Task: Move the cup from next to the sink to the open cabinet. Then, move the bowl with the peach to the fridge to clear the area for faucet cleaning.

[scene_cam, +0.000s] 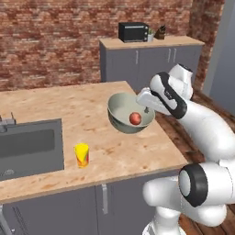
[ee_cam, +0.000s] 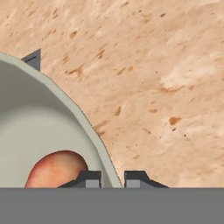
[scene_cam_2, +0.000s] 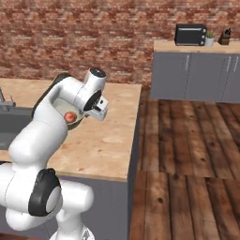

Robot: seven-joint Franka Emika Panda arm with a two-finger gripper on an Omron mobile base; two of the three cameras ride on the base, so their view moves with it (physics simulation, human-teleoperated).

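Note:
The pale bowl [scene_cam: 120, 109] hangs tilted just above the wood-grain counter [scene_cam: 69, 110], with the red-orange peach [scene_cam: 135, 118] lying low inside it. My gripper [scene_cam: 146, 110] is shut on the bowl's right rim; in the hand view one fingertip [ee_cam: 89, 178] is inside the wall and the other outside, around the bowl [ee_cam: 35, 122] and beside the peach [ee_cam: 57, 168]. The yellow cup [scene_cam: 82, 155] stands upright on the counter by the right edge of the dark sink [scene_cam: 27, 147]. The faucet [scene_cam: 6, 122] shows at the far left. From the right, my arm covers much of the bowl [scene_cam_2: 60, 105] but not the peach [scene_cam_2: 70, 116].
The counter ends just right of the bowl, with wooden floor [scene_cam_2: 187, 140] beyond. A second grey cabinet run along the brick wall carries a dark toaster oven [scene_cam: 133, 32], a small plant and a knife block.

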